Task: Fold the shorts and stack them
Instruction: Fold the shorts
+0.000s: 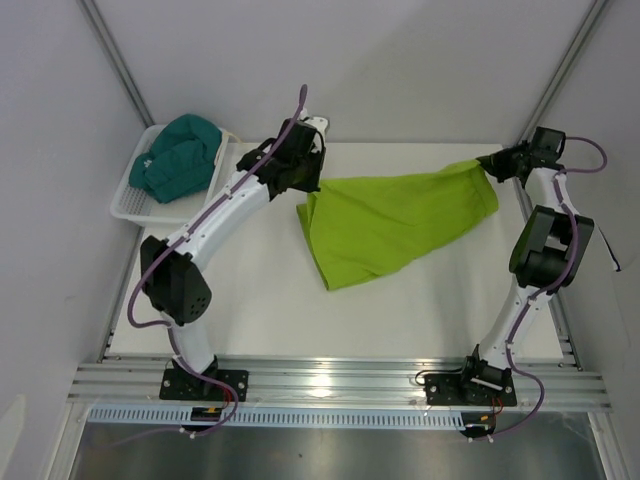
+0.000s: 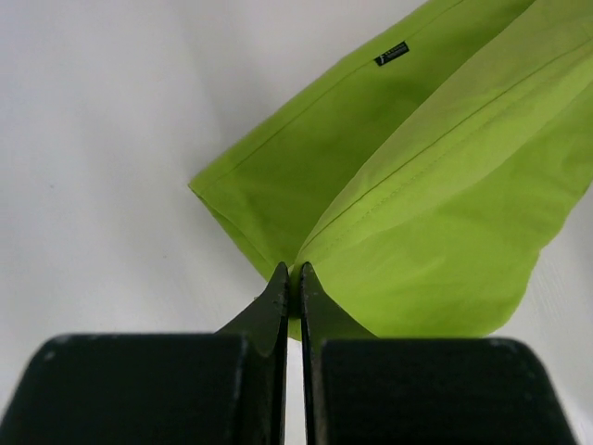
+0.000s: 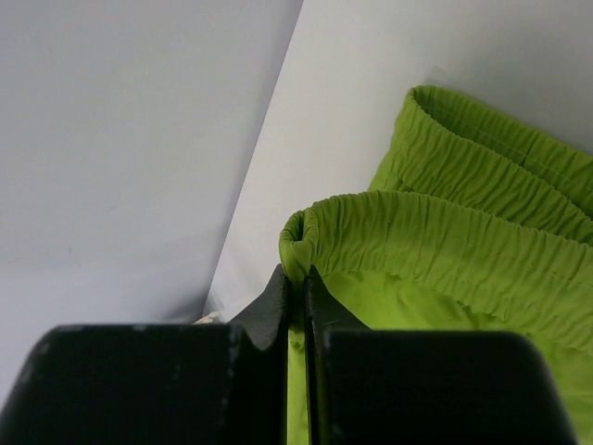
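Currently we list: green shorts [image 1: 400, 225], left gripper [image 2: 290, 272] clamping hem, right gripper [image 3: 296, 274] clamping waistband; teal shorts [image 1: 180, 155] in far-left basket [image 1: 125, 210].

**Stretched wide, heaped aside**

Green shorts [image 1: 400, 222]: lime, spread across the worktop [image 1: 260, 310], waistband rightward, small dark logo [image 2: 391, 54] near a leg hem. Pinched at the hem by left end effector [image 2: 290, 271], at the ruched waistband by right end effector [image 3: 296, 272]. Teal shorts [image 1: 180, 157]: bunched inside basket [image 1: 128, 210], far left.
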Tool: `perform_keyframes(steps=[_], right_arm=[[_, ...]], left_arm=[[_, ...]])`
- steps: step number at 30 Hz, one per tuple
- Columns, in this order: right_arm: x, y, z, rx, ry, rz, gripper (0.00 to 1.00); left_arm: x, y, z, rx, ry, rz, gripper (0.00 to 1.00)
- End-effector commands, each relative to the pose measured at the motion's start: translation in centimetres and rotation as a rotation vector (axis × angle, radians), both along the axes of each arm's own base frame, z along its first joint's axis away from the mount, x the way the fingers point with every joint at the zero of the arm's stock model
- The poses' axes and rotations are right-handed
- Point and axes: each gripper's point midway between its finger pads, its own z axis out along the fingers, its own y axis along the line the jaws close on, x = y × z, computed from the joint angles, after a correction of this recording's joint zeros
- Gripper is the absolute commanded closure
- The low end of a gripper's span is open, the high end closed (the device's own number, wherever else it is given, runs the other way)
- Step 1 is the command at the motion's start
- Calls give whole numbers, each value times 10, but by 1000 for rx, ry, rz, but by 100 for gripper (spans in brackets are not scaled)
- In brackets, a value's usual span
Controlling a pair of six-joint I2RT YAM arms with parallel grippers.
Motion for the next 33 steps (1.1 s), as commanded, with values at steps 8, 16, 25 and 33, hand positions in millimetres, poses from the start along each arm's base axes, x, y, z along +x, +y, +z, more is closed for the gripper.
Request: perform_keyframes(steps=[8, 16, 25, 33], right_arm=[[67, 3, -14, -10, -139, -27, 77], [96, 20, 4, -71, -278, 91, 15], [24, -1, 20, -182, -254, 72, 11], [-26, -14, -10, -222, -193, 39, 6]], left_arm=[[67, 19, -40, -11, 24, 73, 100], [84, 54, -97, -9, 151, 250, 63], [71, 69, -68, -38, 110, 312, 12], [33, 24, -59, -73, 92, 186, 12]])
